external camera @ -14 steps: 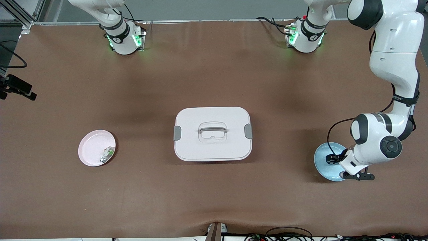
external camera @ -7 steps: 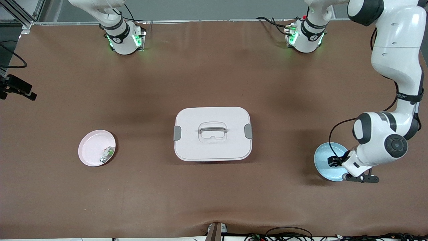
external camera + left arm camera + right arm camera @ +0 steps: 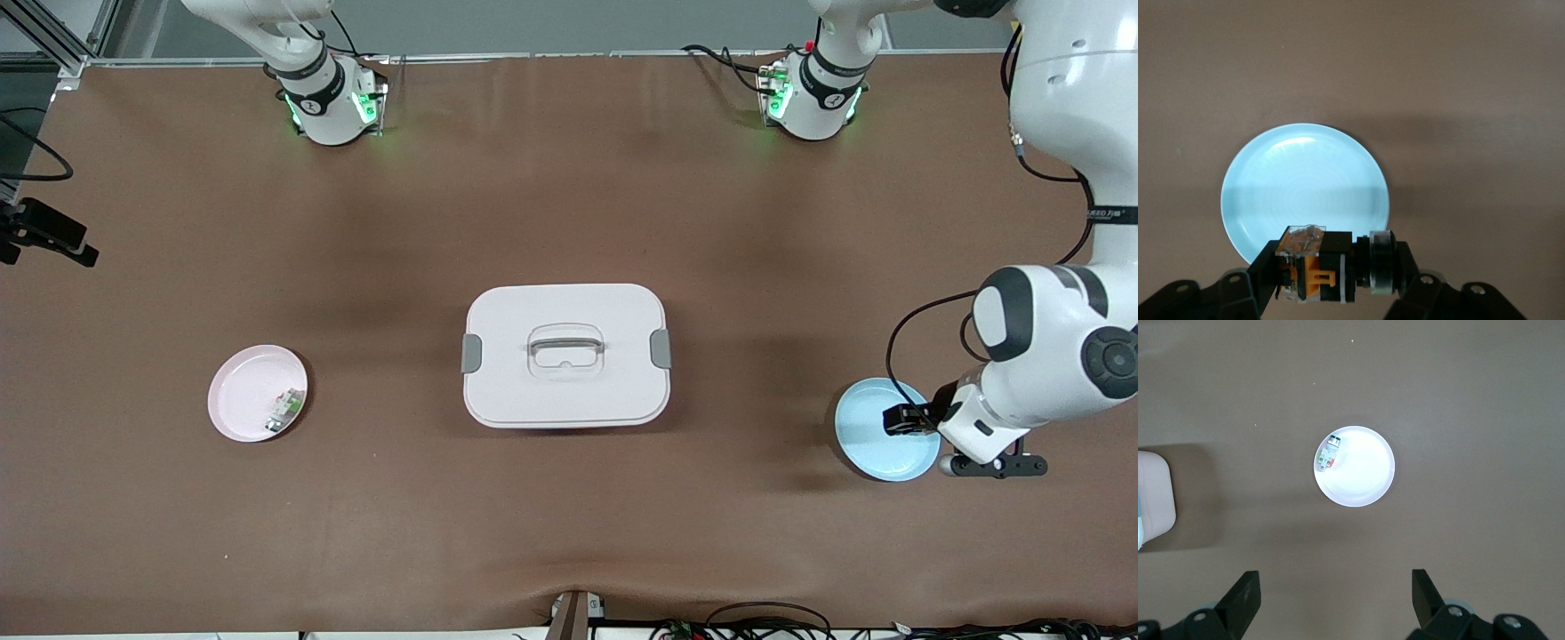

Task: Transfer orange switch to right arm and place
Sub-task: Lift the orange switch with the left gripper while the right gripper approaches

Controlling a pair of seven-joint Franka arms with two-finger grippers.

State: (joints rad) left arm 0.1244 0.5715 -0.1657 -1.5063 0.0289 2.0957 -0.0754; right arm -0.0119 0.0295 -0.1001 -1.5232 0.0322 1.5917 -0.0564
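Observation:
My left gripper [image 3: 1335, 270] is shut on the orange switch [image 3: 1313, 267], a stubby black body with orange and clear parts, held crosswise between the fingers. It hangs over the edge of the light blue plate [image 3: 1305, 180] at the left arm's end of the table; in the front view the left gripper [image 3: 909, 418] is over that plate [image 3: 871, 440]. My right gripper [image 3: 1336, 597] is open and empty, high above the table over the pink plate [image 3: 1365, 470]. The right arm's hand shows at the left edge of the front view.
The pink plate [image 3: 244, 391] at the right arm's end holds a small green-white part [image 3: 284, 410]. A white lidded box [image 3: 565, 356] with a handle and grey clips stands mid-table. Cables run along the table's edge nearest the front camera.
The left arm has risen and drifted toward its own end of the table, carrying the switch from over the blue plate's middle to its edge. The right arm waits unmoved.

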